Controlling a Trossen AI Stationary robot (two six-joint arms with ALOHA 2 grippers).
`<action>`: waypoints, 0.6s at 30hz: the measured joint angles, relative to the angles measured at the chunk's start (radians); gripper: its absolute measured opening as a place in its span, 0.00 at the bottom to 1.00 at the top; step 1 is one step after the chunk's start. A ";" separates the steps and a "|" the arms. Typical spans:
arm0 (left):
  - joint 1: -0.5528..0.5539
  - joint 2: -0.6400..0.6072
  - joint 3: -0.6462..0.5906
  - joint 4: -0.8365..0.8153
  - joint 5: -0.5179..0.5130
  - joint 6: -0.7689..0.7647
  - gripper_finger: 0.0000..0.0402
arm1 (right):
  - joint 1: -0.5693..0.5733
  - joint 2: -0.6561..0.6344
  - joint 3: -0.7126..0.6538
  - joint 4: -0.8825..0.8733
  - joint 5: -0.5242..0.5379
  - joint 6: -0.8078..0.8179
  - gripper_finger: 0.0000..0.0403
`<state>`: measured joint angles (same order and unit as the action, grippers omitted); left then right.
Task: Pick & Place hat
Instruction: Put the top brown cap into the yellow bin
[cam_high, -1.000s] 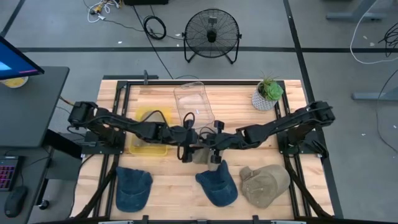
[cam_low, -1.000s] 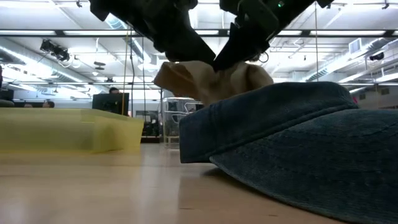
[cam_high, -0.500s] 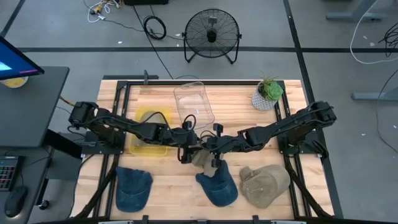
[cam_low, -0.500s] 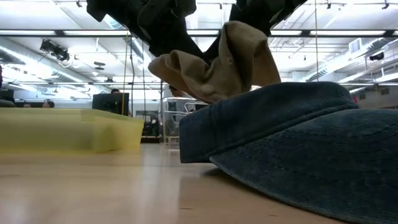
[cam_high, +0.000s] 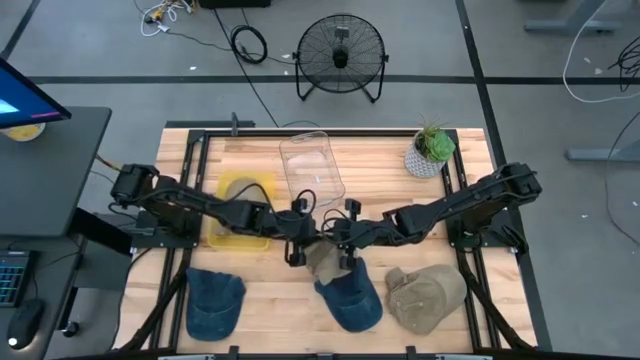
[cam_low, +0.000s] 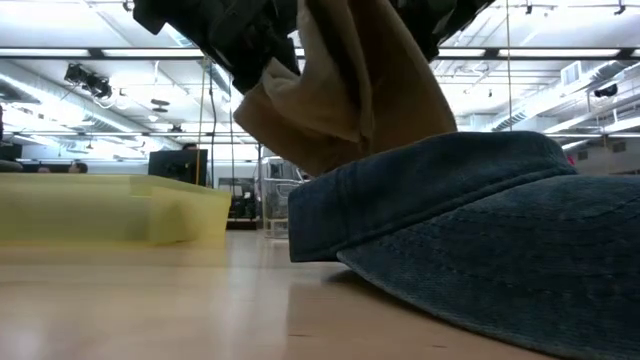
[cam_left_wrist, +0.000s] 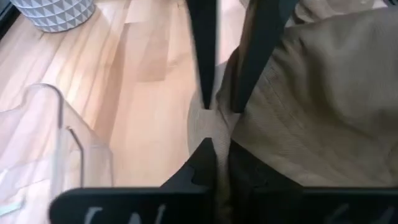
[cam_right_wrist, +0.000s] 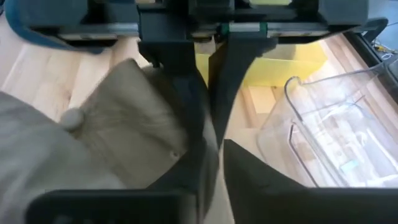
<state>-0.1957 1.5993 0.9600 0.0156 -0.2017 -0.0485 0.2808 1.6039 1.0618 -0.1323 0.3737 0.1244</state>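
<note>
A tan hat hangs between my two grippers over the table's middle; in the low view the hat droops behind a blue denim hat. My left gripper comes from the left and is shut on the tan cloth. My right gripper faces it from the right. In the left wrist view its fingers stand slightly apart at the hat's edge. The blue hat lies crown up on the table, just nearer than the tan hat. My left gripper pinches an edge of the tan hat between its two fingers, coming from the table's left and slanting down. The hat hangs slack below the fingers, clear of the wood. I cannot tell whether its lower end touches the blue hat. My right gripper has the tan cloth right beside its fingers; whether they touch it I cannot tell.
A second blue hat lies near left and another tan hat near right. A yellow bin and a clear bin stand behind the grippers. A potted plant stands far right.
The tan hat was a bunched lump high between the grippers. It has unfolded and now hangs down long, its lower part dropping toward the blue hat and the table's near edge. Both grippers stay close together.
</note>
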 joint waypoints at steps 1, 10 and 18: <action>-0.008 0.000 0.000 -0.001 -0.006 -0.017 0.06 | 0.001 0.000 0.000 0.000 0.000 0.002 0.18; -0.101 -0.061 0.000 -0.183 -0.155 -0.215 0.04 | 0.029 0.000 0.001 -0.047 0.021 0.060 0.38; -0.202 -0.246 0.002 -0.508 -0.258 -0.456 0.04 | 0.037 0.002 -0.002 -0.100 0.055 0.079 0.42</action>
<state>-0.3972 1.3538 0.9615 -0.4921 -0.4592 -0.5050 0.3176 1.6054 1.0603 -0.2320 0.4290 0.2035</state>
